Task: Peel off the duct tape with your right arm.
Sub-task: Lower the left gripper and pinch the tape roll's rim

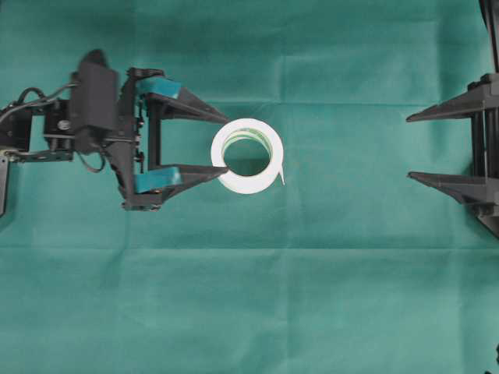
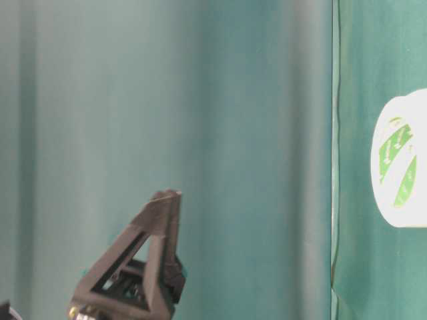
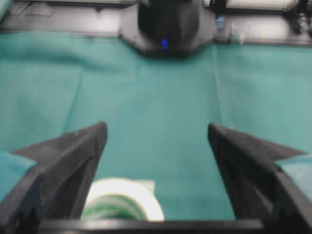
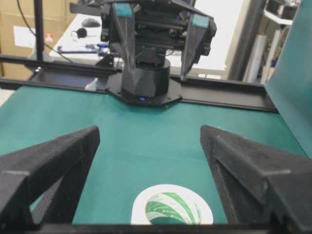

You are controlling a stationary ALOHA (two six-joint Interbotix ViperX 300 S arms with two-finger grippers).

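From overhead you had the duct tape point(image 1: 248, 156) lying flat on the green cloth point(image 1: 249, 312) that covered the counter, near the middle, its loose strip end point(image 1: 280, 176) sticking out at the lower right of the roll. Your left tool point(image 1: 226, 143) sat with its fingers spread apart, teal pads showing, the lower fingertip point(image 1: 217, 167) seeming to overlap the roll's left edge and the upper one seeming just beside its top, but both well above the roll. Your right tool point(image 1: 410, 147) was well apart from the roll at the right edge, fingers also spread wide and holding nothing. The left wrist view showed only a blurred slice of the roll low between its fingers, with the right arm's base point(image 3: 165, 24) across the cloth. The right wrist view gave you the green print inside the core, which the overhead view barely hinted at. The table-level view caught just one dark fingertip point(image 2: 163, 200) and the roll cut off at the right border
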